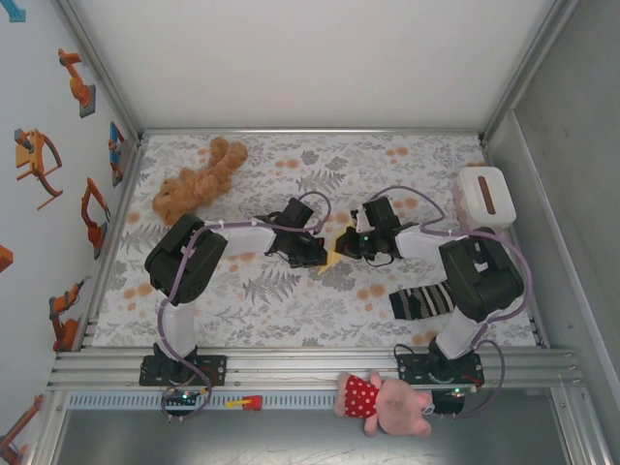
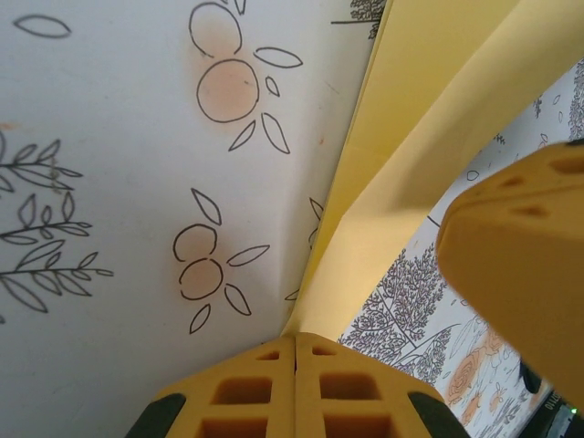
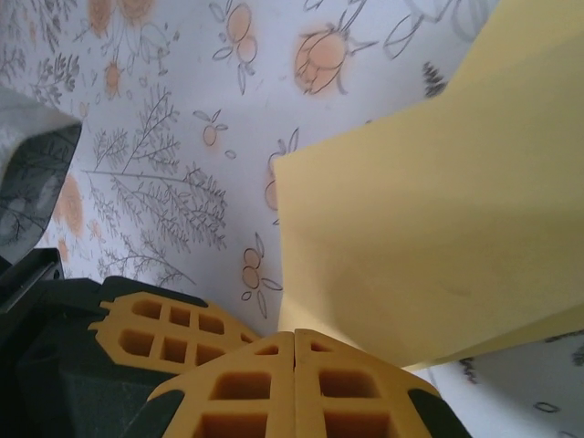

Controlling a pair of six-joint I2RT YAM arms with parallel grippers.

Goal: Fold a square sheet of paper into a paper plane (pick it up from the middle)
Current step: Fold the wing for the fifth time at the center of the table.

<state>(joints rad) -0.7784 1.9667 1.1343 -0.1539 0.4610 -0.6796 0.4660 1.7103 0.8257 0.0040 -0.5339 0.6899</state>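
Both arms meet at the centre of the top view, where the pale-yellow sheet of paper [image 1: 336, 252] shows as a small yellow wedge between them. The left gripper [image 1: 312, 254] has its jaws pressed together. In its wrist view the sheet runs from the closed tips up to the upper right in two layers with a crease between them, so it looks clamped on a folded edge. The right gripper [image 1: 354, 242] also has its jaws together, and the paper rises from its tips toward the upper right of its own view, seemingly nipped at an edge. The step in hand appears to be forming or sharpening a fold while both claws hold the sheet. To do it well, I judge the two grips should move as one so the thin paper neither tears nor twists. The layers' edges should line up before any pressing, and the crease is better flattened against the table than in the air. The surface is a floral tablecloth [image 1: 291, 300], white with orange blossoms and grey leaves, inside a white-walled enclosure. A brown teddy [image 1: 199, 179] lies at upper left, a white box [image 1: 484, 197] at upper right and a striped sock [image 1: 421, 300] at lower right. A pink plush toy [image 1: 387, 402] sits at the bottom edge.
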